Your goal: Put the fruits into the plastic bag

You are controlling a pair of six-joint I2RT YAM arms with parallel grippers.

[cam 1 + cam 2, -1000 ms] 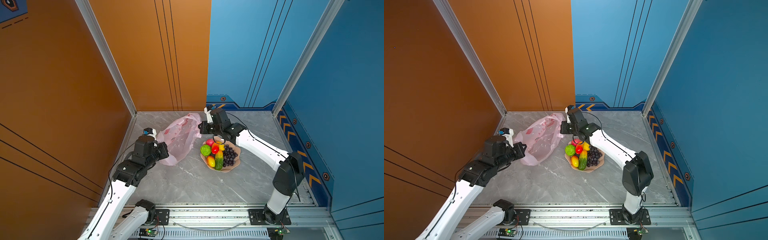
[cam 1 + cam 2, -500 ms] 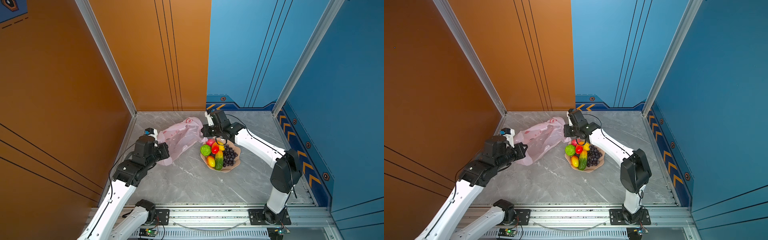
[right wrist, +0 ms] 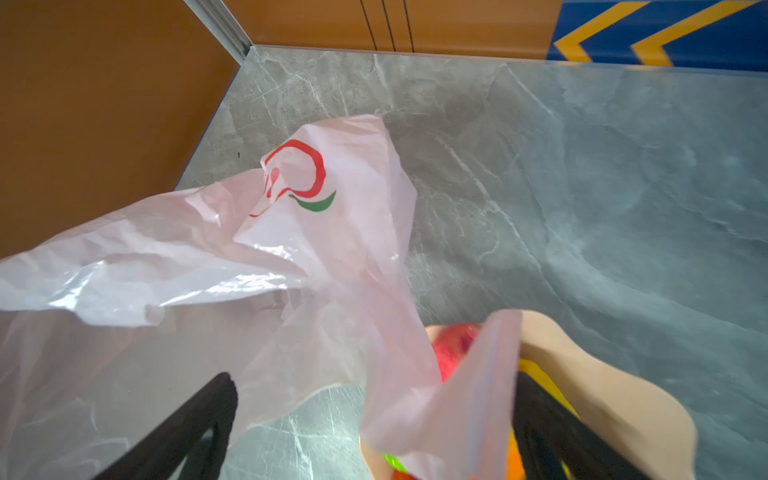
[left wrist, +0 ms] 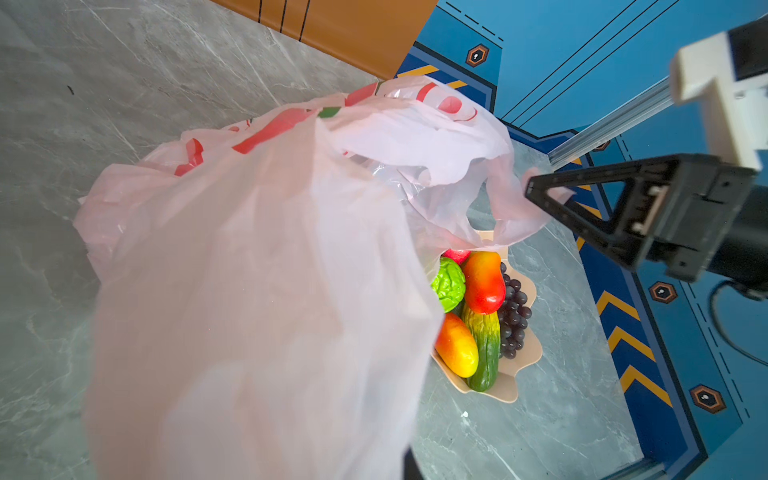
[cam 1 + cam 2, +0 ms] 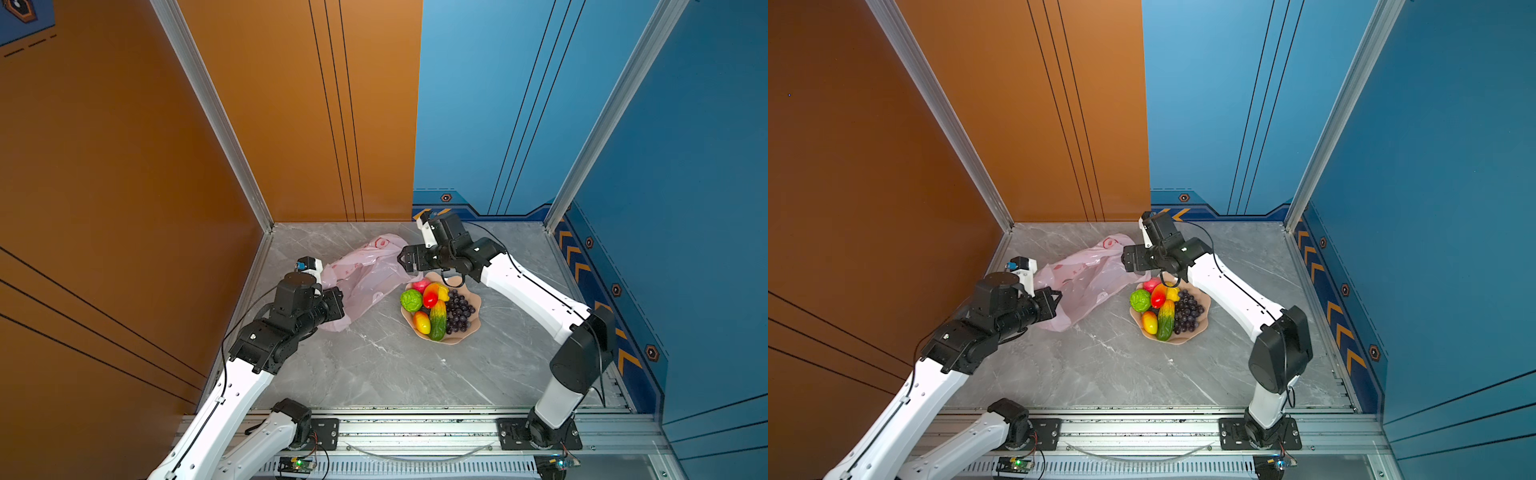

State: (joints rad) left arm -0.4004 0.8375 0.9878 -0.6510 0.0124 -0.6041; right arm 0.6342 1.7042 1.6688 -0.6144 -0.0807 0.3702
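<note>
The pale-pink plastic bag hangs from my left gripper above the marble floor, left of the bowl. My left gripper is shut on the bag's near edge; in the left wrist view the plastic bag hides the jaws. My right gripper stands open at the bag's far end, and a loose handle of the plastic bag hangs between its fingers. The fruits are piled in the bowl: green round fruit, cucumber, grapes.
The peach scalloped bowl sits at mid-table, just right of the bag and under the right wrist. An orange wall lies close behind the left arm, and blue walls stand behind and to the right. Bare marble floor stretches toward the front rail.
My right gripper has opened and let go of the bag's handle. The bag, held up and open a second ago, still hangs from the left gripper. The left gripper keeps its hold.
</note>
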